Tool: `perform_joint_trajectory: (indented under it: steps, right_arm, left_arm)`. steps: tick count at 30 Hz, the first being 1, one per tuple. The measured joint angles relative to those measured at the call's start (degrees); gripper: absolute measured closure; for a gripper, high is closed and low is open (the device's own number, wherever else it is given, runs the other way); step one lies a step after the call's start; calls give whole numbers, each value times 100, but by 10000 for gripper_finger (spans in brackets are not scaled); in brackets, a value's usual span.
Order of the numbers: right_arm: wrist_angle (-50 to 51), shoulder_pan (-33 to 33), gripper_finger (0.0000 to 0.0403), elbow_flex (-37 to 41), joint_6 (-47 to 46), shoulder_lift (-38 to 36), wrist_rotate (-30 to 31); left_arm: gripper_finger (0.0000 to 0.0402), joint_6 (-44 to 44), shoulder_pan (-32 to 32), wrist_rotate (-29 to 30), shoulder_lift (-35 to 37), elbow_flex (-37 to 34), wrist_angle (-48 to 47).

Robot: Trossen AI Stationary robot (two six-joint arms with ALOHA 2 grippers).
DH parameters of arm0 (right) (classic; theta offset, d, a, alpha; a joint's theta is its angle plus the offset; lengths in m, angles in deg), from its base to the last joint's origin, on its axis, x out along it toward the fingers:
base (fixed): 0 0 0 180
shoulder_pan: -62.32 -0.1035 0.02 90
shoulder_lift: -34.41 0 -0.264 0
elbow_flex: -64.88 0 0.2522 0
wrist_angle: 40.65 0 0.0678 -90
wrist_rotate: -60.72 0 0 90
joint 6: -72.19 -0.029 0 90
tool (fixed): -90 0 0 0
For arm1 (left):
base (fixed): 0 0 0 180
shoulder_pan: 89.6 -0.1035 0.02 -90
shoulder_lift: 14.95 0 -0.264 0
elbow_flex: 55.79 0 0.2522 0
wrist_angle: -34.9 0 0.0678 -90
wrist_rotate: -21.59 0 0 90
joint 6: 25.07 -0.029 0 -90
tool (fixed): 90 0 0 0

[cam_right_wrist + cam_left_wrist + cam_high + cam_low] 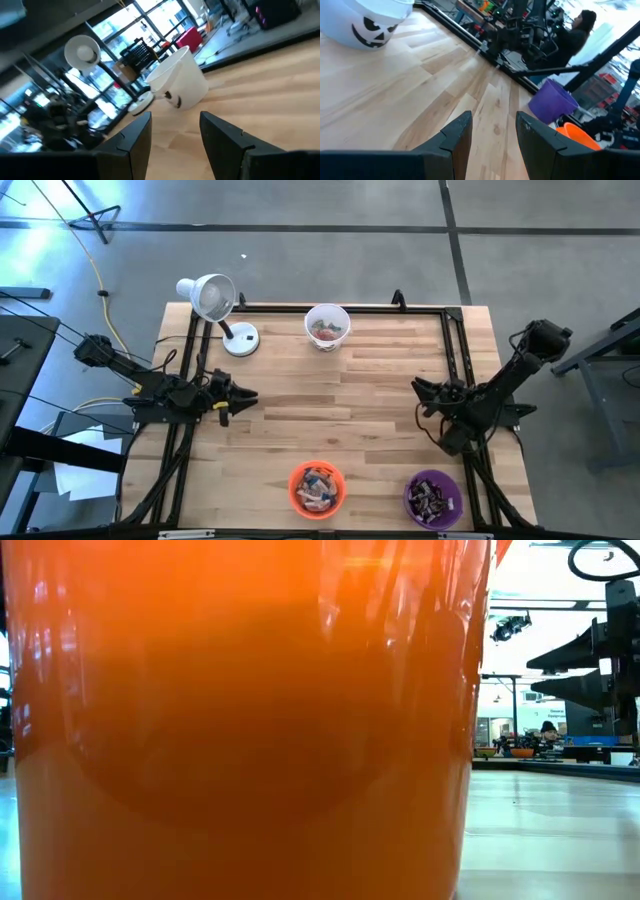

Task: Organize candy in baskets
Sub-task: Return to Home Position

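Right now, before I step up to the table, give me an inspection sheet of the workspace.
Surface: wooden table; no loose candy seen on it.
Job's things: white basket at the lamp's edge, orange basket and purple basket at the opposite edge; candy inside all three.
Clutter: white desk lamp on the table, beside the white basket.
Grippers: left gripper open and empty, at the left side; right gripper open and empty, at the right side.
Cables: yellow cable on the floor beyond the lamp corner.
Surroundings: a person beyond the table.
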Motion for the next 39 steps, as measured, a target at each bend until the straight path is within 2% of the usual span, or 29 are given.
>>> perform_joint_trajectory:
  steps: [3,9,16,19,25,30,34,37,39]
  right_arm:
    - [-327,-159,242,2,-132,0,-1]
    - [-1483,-725,242,0,656,2,0]
    - [-2138,-1134,242,-107,835,2,0]
    - [-2448,-1131,242,-413,1473,2,1]
    - [-2581,-1116,242,-1469,3607,3,-117]
    - [-2590,-938,242,-2142,5159,7,-592]
    - [-2894,-592,242,-2531,6250,7,-1245]
    - [-4052,-205,242,-2718,7816,7,-2178]
    - [-5287,124,242,-2730,9254,7,-3327]
  left_arm:
    - [263,42,0,104,0,0,-2]
    - [263,32,0,134,0,0,-2]
    - [263,-6,0,235,0,0,-2]
    - [263,-4,0,239,0,2,-2]
    - [263,-46,0,239,0,2,-4]
    - [263,-325,0,237,0,2,-4]
    - [263,-360,-2,203,0,2,-4]
    - [263,-363,-2,59,0,2,-4]
    - [263,-362,-1,-1,-2,2,-4]
